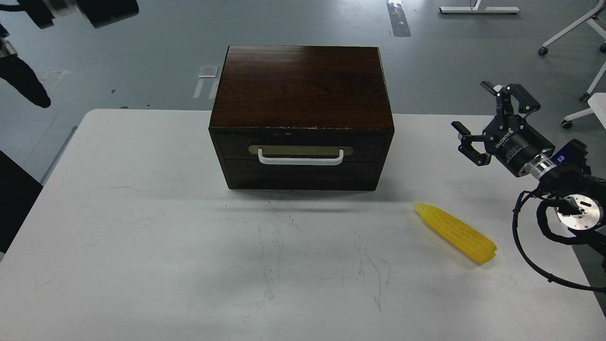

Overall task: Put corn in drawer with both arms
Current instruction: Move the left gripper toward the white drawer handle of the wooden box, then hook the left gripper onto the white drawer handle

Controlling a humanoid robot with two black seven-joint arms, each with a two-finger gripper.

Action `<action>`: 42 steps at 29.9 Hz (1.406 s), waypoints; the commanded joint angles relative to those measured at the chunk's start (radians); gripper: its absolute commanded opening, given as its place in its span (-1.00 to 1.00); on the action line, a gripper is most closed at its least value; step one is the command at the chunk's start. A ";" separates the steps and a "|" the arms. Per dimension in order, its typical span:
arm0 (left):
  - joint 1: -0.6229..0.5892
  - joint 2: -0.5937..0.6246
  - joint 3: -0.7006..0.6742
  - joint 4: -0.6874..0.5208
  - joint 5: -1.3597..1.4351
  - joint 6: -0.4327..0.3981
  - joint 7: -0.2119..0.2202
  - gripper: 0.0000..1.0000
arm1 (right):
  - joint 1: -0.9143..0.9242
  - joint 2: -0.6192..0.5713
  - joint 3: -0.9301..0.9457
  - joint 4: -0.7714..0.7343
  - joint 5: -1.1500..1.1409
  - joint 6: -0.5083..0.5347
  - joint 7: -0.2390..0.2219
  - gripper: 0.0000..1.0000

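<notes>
The yellow corn [455,232] lies on the white table [142,227], to the front right of the dark wooden box [303,85], with its pointed end toward the box. The drawer [303,144] in the box's front is shut, and its white bar handle [300,158] faces me. My right gripper [490,121] is open and empty, above the table's right edge, behind and to the right of the corn. Only a dark part of my left arm [94,7] shows at the top left corner. Its fingers are out of view.
The box stands at the middle back of the table. White chair legs on castors [575,28] stand on the grey floor at the far right. A dark object [14,199] sits beside the table's left edge.
</notes>
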 commanded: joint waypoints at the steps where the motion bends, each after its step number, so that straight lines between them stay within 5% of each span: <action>1: -0.157 -0.053 0.200 -0.016 0.123 0.000 -0.072 0.96 | -0.003 -0.001 0.000 0.000 -0.001 0.000 0.000 1.00; 17: -0.430 -0.290 0.763 -0.030 0.598 0.000 -0.088 0.96 | 0.000 0.001 0.000 0.000 -0.001 0.000 0.000 1.00; 42: -0.421 -0.426 0.949 0.094 0.710 0.000 -0.088 0.96 | -0.010 0.002 0.000 0.002 -0.001 0.000 0.000 1.00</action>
